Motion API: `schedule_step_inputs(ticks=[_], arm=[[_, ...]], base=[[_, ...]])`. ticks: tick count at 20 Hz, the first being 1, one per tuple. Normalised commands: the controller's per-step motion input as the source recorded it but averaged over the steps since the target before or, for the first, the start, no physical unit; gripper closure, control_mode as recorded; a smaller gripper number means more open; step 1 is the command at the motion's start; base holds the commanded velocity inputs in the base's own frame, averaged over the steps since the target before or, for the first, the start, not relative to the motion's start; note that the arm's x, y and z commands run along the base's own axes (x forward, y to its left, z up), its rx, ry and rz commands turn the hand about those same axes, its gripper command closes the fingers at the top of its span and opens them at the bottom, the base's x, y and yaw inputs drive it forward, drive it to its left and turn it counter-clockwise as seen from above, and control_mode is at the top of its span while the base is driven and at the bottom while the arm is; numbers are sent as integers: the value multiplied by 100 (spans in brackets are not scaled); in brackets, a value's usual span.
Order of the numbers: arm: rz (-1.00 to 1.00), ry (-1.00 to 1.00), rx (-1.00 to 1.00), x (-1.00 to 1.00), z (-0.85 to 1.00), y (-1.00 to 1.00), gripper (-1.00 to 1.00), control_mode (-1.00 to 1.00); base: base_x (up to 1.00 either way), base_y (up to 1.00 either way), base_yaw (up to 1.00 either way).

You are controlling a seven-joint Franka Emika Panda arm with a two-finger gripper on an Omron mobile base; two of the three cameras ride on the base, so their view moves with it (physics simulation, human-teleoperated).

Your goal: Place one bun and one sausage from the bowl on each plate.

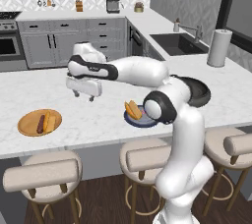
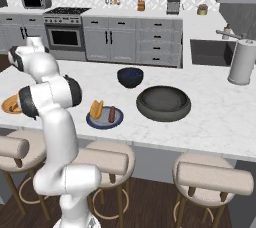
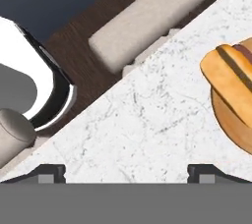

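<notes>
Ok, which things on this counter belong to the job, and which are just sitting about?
Job:
- tan wooden plate, golden-yellow bun, reddish-brown sausage
- blue-grey plate, second bun, second sausage
- wide dark grey bowl

Bystanders:
- small dark blue bowl
- white paper-towel roll

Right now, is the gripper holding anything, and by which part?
Nothing is held. The gripper hangs open above the bare counter, beside the wooden plate.

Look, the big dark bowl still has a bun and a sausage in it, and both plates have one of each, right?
Not quite. The big dark bowl is empty, as the right base view shows. The rest holds: the wooden plate and the blue plate each carry one bun and one sausage.
</notes>
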Motion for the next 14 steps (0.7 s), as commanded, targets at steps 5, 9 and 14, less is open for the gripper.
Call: schedule_step_inputs(ticks=[5,9,14], arm=[[0,-23,14,-76,8,-85,-100,-100],[6,-15,5,-47,0,-46,-100,-100],[5,-8,5,-36,0,-32,-100,-100]], base=[[0,0,0],[0,0,0],[0,0,0]])
